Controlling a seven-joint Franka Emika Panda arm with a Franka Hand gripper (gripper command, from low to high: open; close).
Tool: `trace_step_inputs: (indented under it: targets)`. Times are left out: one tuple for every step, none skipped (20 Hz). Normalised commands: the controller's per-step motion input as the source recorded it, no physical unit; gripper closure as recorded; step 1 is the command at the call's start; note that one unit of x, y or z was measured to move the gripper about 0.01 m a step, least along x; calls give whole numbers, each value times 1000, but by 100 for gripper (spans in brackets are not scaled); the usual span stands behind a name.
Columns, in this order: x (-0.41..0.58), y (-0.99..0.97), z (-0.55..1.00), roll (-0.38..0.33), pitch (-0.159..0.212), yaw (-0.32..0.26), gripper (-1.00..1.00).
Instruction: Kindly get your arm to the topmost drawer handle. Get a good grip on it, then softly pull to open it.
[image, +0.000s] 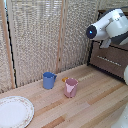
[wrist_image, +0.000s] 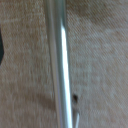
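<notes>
So going across the exterior view: white plate (image: 14, 111) near the left corner of the wooden table (image: 95, 102), then a blue cup (image: 48, 80), then a pink cup (image: 71, 88) just right of it. Far right, the arm (image: 109, 26) sits in front of the dark drawer, with the drawer handle (image: 108, 60) below it. The wrist view is mostly blurry woven background with a silver bar (wrist_image: 61, 65) down the middle. The gripper's open.

Arm (image: 111, 26): glossy white plastic shell, dark joint cap. Drawer handle (wrist_image: 59, 60): smooth brushed silvery metal. Drawer front (image: 111, 59): dark brown wood. Table (image: 95, 102): pale planked wood, matt. Screen (image: 37, 35): coarse woven cloth. Plate (image: 14, 111): glazed white.
</notes>
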Motion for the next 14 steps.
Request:
trace_step_inputs:
  targets:
    - [0, -349, -57, 87, 3, 119, -100]
    - [0, -446, -80, 104, 15, 124, -100]
    - [46, -460, -49, 109, 38, 109, -100]
    - [123, -489, -11, 126, 52, 87, -100]
    - [100, -497, -11, 127, 58, 62, 100]
    - [0, -431, -3, 180, 31, 43, 100]
    - [0, -357, -17, 224, 71, 16, 100]
    - [0, -303, 0, 228, 100, 0, 100]
    - [0, -286, -14, 240, 134, 0, 100]
    - [0, -377, -11, 260, 164, 0, 100]
    - [-94, -431, -17, 258, 202, 0, 100]
    - [-80, -420, 0, 222, 213, 0, 100]
    - [-31, -337, 0, 176, 165, 0, 100]
    - [-6, -257, 0, 130, 93, 0, 100]
